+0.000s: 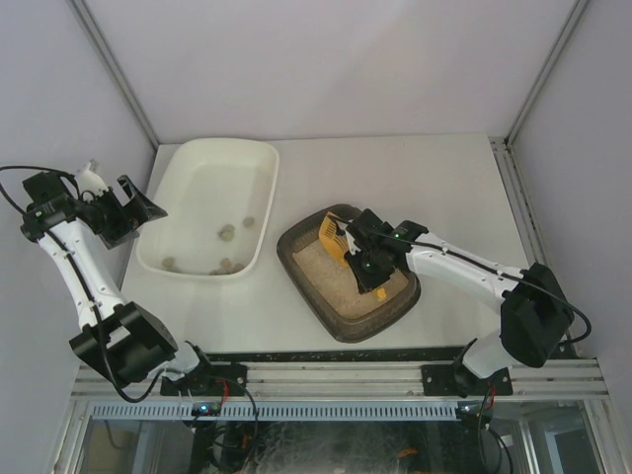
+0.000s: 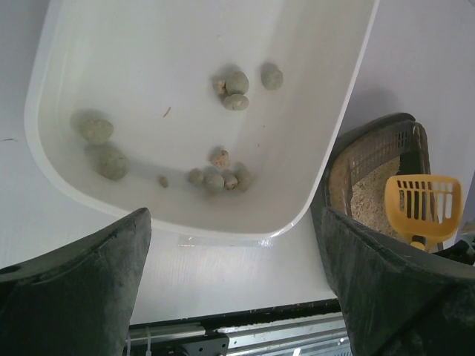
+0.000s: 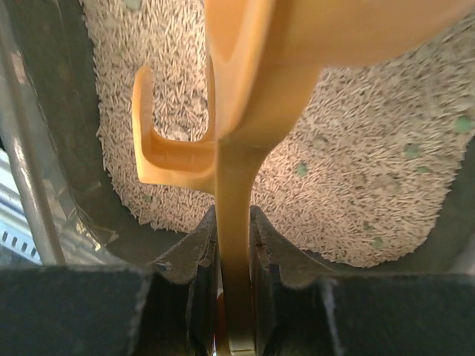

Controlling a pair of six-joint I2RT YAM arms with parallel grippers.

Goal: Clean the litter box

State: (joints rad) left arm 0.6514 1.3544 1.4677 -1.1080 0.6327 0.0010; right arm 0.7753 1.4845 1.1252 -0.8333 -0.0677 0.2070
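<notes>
Currently right fingers clamping shut on thin handle of yellow scoop, head hanging over far corner of litter box. Box sitting angled on worktop, just right of white tub, not touching.

Box looking stiff plastic, probably weighty with pellet litter; rim wall offering best hold. Scoop looking light and rigid, flat handle perhaps twisting under load.

Left fingers spreading wide, empty, hovering at tub's left rim. Tub rim needing clearing when dumping; open worktop lying far and right.
</notes>
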